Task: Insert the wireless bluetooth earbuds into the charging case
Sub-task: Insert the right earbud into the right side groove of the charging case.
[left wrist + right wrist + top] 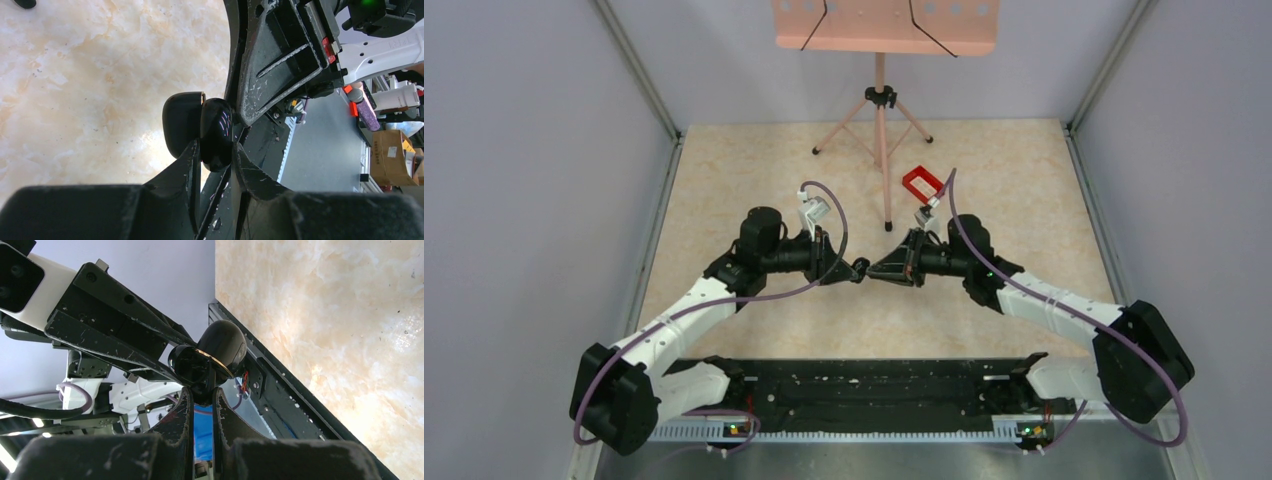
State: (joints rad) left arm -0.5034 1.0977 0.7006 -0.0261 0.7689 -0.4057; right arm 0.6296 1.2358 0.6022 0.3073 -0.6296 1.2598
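Left gripper [852,270] and right gripper [872,270] tip to tip at frame centre, both clamped on glossy black charging case [216,125], over beige marbled tabletop [754,160]

Beige marbled table top [754,170], enclosed by grey walls [524,150] with metal corner posts [639,70]. A red tray [921,184] lay on the far half, right of centre, turned at an angle to the table edges. Near it on the left stood a pink music stand [881,110], tripod feet on the table; its perforated desk [884,25], crossed by two black cords [932,35], filled the top of the overhead view. A black rail [864,385] ran along the near edge. A cardboard box [387,157] appeared off the table in the left wrist view.
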